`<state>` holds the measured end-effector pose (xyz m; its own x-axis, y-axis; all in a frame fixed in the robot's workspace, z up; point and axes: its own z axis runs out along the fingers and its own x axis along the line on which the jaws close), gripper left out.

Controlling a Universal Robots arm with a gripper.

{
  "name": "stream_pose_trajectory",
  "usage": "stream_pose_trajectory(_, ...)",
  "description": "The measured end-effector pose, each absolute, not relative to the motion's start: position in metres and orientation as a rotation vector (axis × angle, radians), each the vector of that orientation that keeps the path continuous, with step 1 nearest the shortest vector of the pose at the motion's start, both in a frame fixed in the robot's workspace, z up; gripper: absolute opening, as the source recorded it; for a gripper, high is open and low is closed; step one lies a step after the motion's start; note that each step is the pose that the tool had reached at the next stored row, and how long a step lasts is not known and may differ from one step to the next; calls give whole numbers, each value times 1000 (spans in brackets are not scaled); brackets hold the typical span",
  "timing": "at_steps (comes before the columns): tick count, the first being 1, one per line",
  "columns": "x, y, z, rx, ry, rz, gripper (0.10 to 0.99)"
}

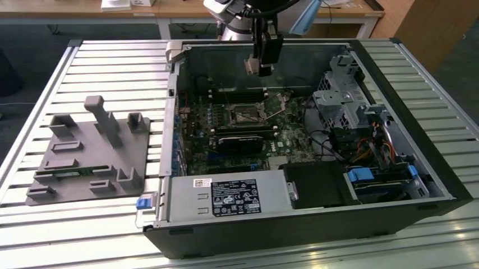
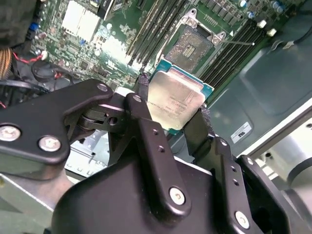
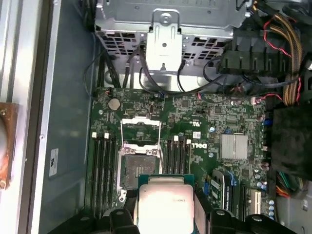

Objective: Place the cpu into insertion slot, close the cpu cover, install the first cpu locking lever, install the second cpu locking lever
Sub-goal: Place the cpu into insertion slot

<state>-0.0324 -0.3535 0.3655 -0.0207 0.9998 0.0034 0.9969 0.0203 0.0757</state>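
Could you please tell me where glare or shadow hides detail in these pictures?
In the first wrist view, glare whitens the chip; in the second wrist view, the heatsink is washed out; in the exterior view, the inside of the case lies in shade.

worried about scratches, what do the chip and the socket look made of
The chip, held in the gripper: top looks like dull metal, pale grey with a soft sheen; its rim looks like teal circuit board. The socket: dark matte centre, probably plastic, with a silvery frame that glints like bare metal.
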Motion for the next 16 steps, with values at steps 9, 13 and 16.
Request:
stream_pose_trajectory(9,-32,-352,353,2168,2209,80,541)
stream_pose_trajectory(13,-32,-352,347,2176,2216,97,541)
stream_pose_trajectory(16,-32,-352,342,2180,2219,106,541)
